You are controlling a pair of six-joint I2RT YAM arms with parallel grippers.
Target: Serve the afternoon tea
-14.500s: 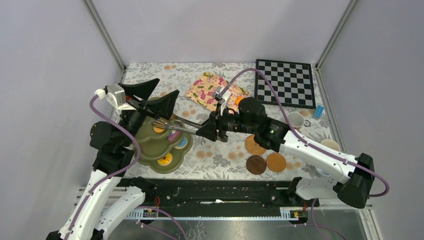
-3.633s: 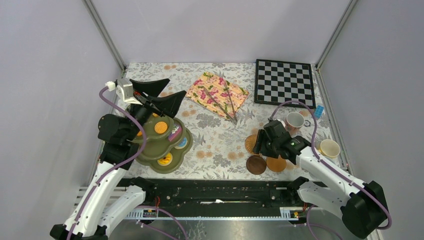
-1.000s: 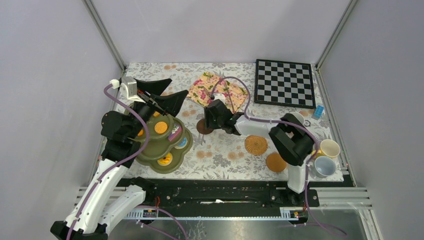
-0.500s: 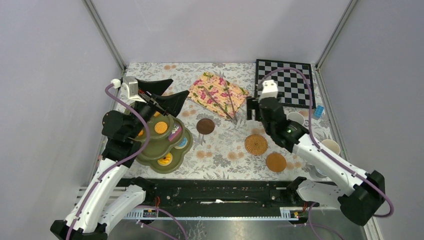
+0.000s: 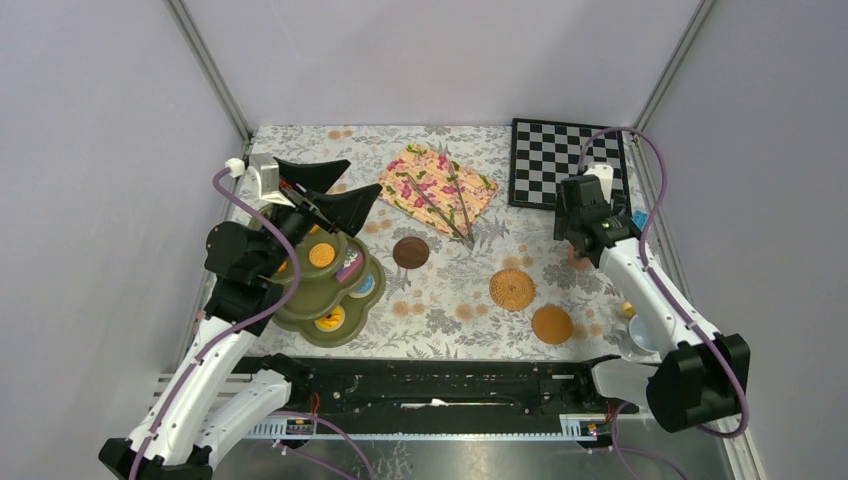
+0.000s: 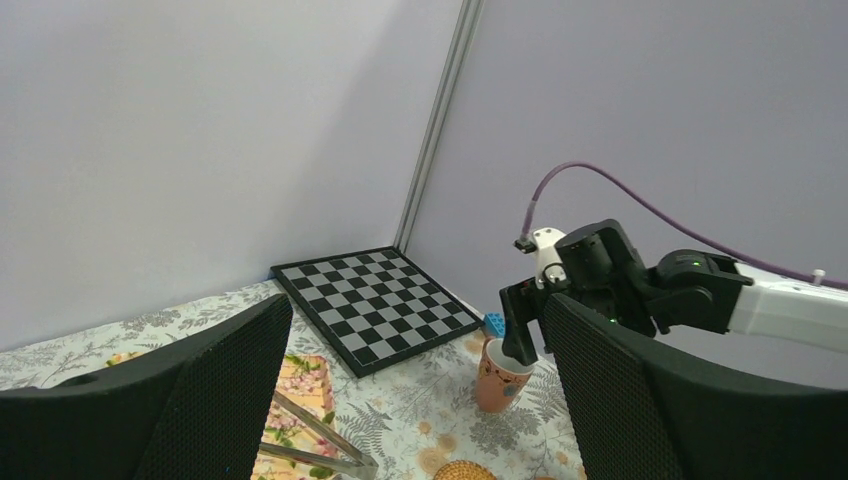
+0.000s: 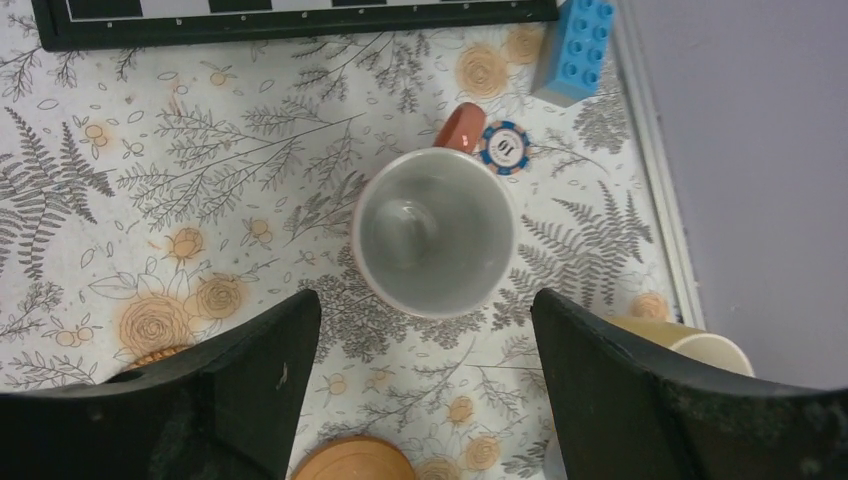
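We see the right gripper (image 7: 425,305) with its black fingers spread wide and nothing held between them. It hangs straight above the brownish-pink ceramic mug (image 7: 435,230), which stands upright and empty on the fern-printed tablecloth (image 7: 200,200). The mug's handle points away from the gripper toward a small blue-and-white poker chip (image 7: 502,147) just beside it. A blue toy brick (image 7: 575,50) lies further out, near the black-and-white chessboard (image 7: 300,12). The pale yellow mug (image 7: 690,345) sits close by the finger on the right of the wrist view.

To this gripper's left lie the three round coasters, the first two close together: the woven straw coaster (image 5: 511,289), the smooth tan coaster (image 5: 552,324), and the dark brown coaster (image 5: 410,252) farthest off.

The left gripper (image 5: 335,190) is likewise wide apart and empty. It hovers over the far side of the olive-green three-tier scalloped stand (image 5: 300,305), with colourful toy pastries (image 5: 321,255) on the tiers below it.
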